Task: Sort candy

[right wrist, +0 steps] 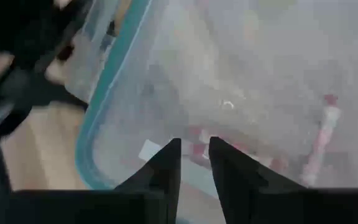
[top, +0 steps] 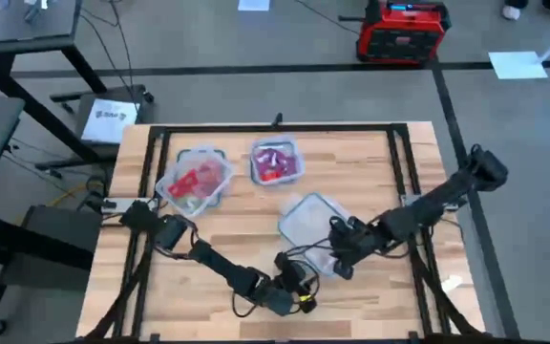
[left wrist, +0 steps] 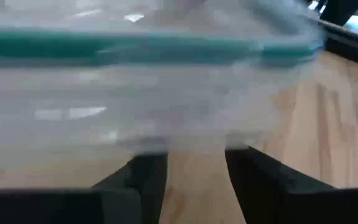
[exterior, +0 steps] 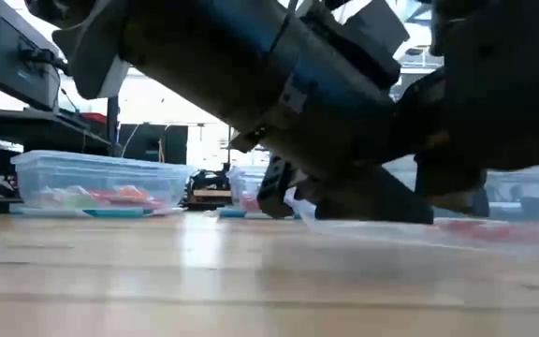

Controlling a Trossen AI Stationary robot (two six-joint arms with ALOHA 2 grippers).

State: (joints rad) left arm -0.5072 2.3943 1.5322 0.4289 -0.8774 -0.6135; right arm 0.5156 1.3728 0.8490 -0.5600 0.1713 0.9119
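Sorting well under way, judged from the tubs; far-left tub [top: 197, 179] holding mostly red candy [top: 201, 178] with some pale pieces, middle tub [top: 275, 161] holding purple and red candy [top: 274, 164]; near tub [top: 309, 225] looking almost bare from above, yet showing a few pink-red candy pieces [right wrist: 325, 132] on its floor in the right wrist view. Left gripper [left wrist: 194, 180] low at the near tub's side wall, fingers [left wrist: 148, 180] spread apart, nothing between them. Right gripper [right wrist: 194, 163] poised over the near tub's rim, fingers [right wrist: 166, 165] drawn close with a narrow gap; nothing visibly pinched, though the view is blurred, so possibly a small piece missed. Remaining: clearing the last pieces from the near tub into their colour tubs; no loose candy visible on the table [top: 370, 296].
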